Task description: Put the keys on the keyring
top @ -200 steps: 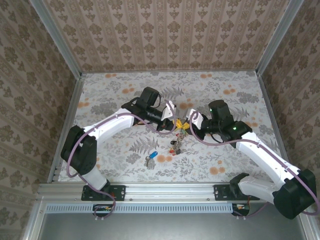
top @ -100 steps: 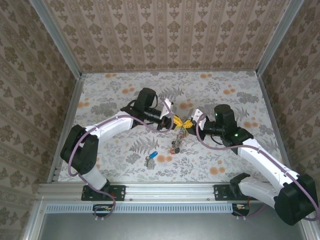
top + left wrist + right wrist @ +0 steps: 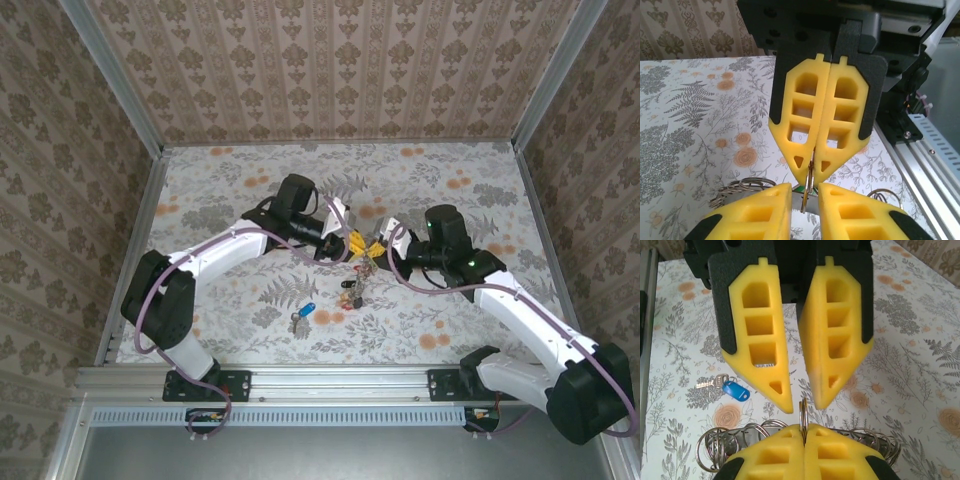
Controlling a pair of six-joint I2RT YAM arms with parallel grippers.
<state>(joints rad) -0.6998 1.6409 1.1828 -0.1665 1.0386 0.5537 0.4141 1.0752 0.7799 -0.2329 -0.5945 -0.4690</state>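
Presently: keyring [image 3: 353, 283] pinched edge-on in closed right gripper [image 3: 804, 432]; left gripper [image 3: 802, 404] narrowly parted about its wire; blue-headed key [image 3: 735, 390] loose on table [image 3: 450, 200], threading outstanding.

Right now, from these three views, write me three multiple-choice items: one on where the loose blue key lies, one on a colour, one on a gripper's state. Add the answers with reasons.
1. Where is the blue-headed key?
A. Lying alone on the table
B. Pinched between two fingers
C. Hanging on the ring

2. What colour are the gripper fingers?
A. Red
B. Yellow
C. White

3. How does the right gripper stand?
A. Wide open above the table
B. Shut on nothing
C. Shut on the keyring

Answers:
1 A: the right wrist view shows it flat on the flowered surface, off to one side.
2 B: both pairs are plainly yellow in the wrist views.
3 C: its fingers meet, with the wire's edge coming out from between them.
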